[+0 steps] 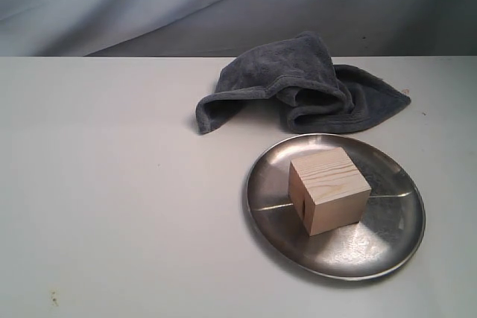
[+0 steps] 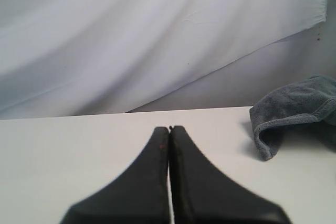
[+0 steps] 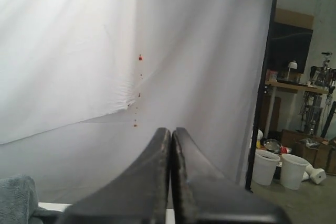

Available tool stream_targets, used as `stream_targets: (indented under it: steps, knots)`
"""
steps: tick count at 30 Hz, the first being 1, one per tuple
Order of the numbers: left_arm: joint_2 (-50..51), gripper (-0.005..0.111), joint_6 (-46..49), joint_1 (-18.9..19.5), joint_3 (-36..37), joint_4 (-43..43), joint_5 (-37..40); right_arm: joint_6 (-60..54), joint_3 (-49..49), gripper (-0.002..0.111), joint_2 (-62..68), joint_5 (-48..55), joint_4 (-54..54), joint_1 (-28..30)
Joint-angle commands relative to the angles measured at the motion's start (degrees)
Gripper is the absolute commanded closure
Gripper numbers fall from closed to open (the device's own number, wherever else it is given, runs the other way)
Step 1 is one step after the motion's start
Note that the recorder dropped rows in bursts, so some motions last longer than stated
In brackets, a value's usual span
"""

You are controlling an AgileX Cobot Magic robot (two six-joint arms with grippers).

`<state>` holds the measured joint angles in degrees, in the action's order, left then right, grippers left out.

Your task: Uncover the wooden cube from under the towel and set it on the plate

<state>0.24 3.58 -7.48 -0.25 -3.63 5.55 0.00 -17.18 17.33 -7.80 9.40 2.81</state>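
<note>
the wooden cube [image 1: 329, 190] sits flat on the plate [image 1: 387, 240], close to its middle and a little toward the far side, one corner turned to the exterior camera. nothing covers it. the towel [image 1: 298, 87] lies bunched in a heap on the bench [image 1: 112, 184] just behind the plate's far rim; whether its hem touches the rim i cannot tell. the left jaws are clenched together on nothing, well above the bench and pointing level across it with the towel's edge off to one side. the right jaws are clenched and empty too, pointed at the backdrop curtain with only a corner of towel showing in that wrist view. neither arm appears in the exterior view.

judging from this, the job looks done, so the main risk is spoiling it. the plate is smooth metal with only a shallow rim, so i would expect the cube to slide easily. a knock to the plate from an arm swinging across could send it toward the edge or off onto the bench. the plate itself probably skates on the bench if pushed.

the towel is the other hazard. it sits so near the rim that any tug or sweep at it could drag a fold over the plate, shift the plate, or cover the cube again.

the left arm is well above the bench, but a low sideways move could catch the cloth.
</note>
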Motion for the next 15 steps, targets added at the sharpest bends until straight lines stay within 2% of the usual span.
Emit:
stream_targets:
  steps: [1, 8, 15]
  knots:
    - [-0.2, 0.107, -0.1, 0.1, 0.3, -0.1, -0.6, 0.0, 1.3, 0.108, -4.5, 4.5, 1.3, -3.1]
    - [-0.2, 0.107, -0.1, 0.1, 0.3, -0.1, -0.6, 0.0, 2.9, 0.108, -9.4, 9.1, 2.3, -6.9]
    - [-0.2, 0.107, -0.1, 0.1, 0.3, -0.1, -0.6, 0.0, 5.9, 0.108, -16.6, 15.8, 2.1, -7.0]
